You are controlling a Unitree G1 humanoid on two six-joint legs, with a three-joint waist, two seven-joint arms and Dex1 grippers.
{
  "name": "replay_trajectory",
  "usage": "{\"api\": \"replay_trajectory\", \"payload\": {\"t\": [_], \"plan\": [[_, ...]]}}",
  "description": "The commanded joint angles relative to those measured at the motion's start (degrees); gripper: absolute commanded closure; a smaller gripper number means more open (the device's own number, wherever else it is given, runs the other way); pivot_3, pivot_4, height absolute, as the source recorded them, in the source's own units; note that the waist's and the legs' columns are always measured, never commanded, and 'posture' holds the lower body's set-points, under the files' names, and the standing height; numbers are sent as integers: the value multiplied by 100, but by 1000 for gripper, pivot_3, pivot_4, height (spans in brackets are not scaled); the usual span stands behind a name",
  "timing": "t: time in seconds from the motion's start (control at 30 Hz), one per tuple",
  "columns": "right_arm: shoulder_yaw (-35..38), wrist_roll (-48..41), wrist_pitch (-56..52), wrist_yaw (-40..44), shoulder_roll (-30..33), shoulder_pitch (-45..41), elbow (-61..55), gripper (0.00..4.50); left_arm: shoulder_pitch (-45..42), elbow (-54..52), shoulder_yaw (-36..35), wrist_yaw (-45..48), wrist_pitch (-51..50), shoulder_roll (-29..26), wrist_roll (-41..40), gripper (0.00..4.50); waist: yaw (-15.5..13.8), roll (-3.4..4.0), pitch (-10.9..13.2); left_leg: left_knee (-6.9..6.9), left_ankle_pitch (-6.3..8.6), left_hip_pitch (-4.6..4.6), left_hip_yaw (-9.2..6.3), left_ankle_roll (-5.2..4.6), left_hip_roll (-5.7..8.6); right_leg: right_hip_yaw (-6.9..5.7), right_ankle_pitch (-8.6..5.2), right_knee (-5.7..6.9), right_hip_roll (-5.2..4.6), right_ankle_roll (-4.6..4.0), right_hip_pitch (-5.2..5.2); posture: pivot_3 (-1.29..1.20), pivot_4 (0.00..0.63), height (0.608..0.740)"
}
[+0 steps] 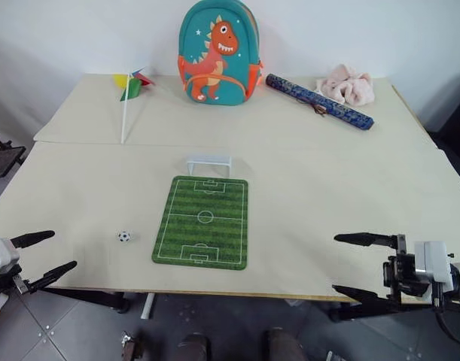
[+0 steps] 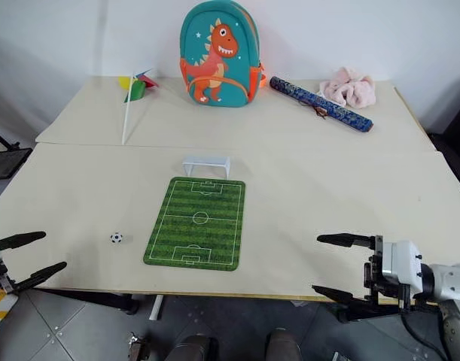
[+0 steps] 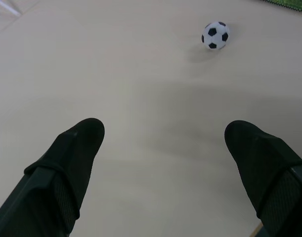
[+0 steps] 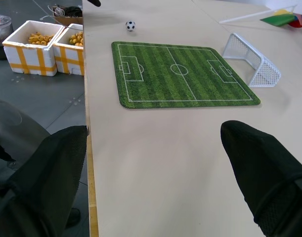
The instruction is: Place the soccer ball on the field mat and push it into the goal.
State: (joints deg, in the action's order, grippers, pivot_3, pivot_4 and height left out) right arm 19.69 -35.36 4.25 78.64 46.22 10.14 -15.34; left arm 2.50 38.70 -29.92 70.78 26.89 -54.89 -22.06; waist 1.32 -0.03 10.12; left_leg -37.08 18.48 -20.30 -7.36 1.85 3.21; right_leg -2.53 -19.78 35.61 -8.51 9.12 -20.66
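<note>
The soccer ball (image 1: 123, 236), tiny and white with black patches, rests on the beige table just left of the field mat (image 1: 203, 221), a green striped rectangle with white pitch lines. At the mat's far end stands the white goal (image 1: 209, 164), its mouth facing the mat. My left gripper (image 1: 43, 258) hovers open at the table's near left corner, a short way from the ball (image 3: 215, 35). Over the near right edge my right gripper (image 1: 355, 263) is open too, with nothing between its fingers, and points toward the mat (image 4: 180, 75) and the goal (image 4: 252, 60).
Along the table's far side are a teal dinosaur backpack (image 1: 217, 51), a pinwheel (image 1: 132, 89), a blue rolled tube (image 1: 318, 101) and a pink plush (image 1: 348, 85). Beside the table, white foam boxes (image 4: 42, 40) sit on the floor.
</note>
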Motion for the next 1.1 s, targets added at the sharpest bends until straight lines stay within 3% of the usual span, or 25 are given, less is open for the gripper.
{"api": "replay_trajectory", "payload": {"t": [0.03,0.27,0.5,0.7,1.0,1.1], "plan": [[-228,-111,-91,-3,-61,-190,-149,0,112,-5,-122,95,-163,-80,-133,37,9,-1,0,0,0,1,2,-1,0,2,0,1,0,0,0,0,150,740],[-832,-957,-654,-827,-862,-987,-1126,0,86,-724,-76,260,-1741,209,-817,37,3,2,2,2,1,2,1,3,-22,7,0,4,2,-1,-6,0,150,740],[-1551,-966,-520,-638,-1567,-1370,-1238,0,-679,-1273,452,-302,-1878,852,-509,37,-133,-10,-2,-3,3,-2,1,2,-14,22,3,5,3,2,-15,0,150,740],[-1880,-698,-515,-425,-1533,-1337,-995,0,-1312,-966,1056,-312,-1635,908,-6,37,-125,-17,-5,2,5,-17,4,2,-2,46,4,22,5,1,-60,0,150,740],[-1575,-394,-262,-261,-1235,-1065,-557,0,-1718,-492,1430,-22,-1392,928,200,37,-119,-18,-4,-1,7,-20,22,-1,-4,65,4,33,10,1,-78,0,150,740],[-1512,-383,-247,-266,-1221,-1045,-551,0,-1773,-342,1484,4,-1333,931,261,612,-115,-18,-4,-2,7,-20,22,-1,-2,70,5,33,10,3,-78,0,150,740]]}}
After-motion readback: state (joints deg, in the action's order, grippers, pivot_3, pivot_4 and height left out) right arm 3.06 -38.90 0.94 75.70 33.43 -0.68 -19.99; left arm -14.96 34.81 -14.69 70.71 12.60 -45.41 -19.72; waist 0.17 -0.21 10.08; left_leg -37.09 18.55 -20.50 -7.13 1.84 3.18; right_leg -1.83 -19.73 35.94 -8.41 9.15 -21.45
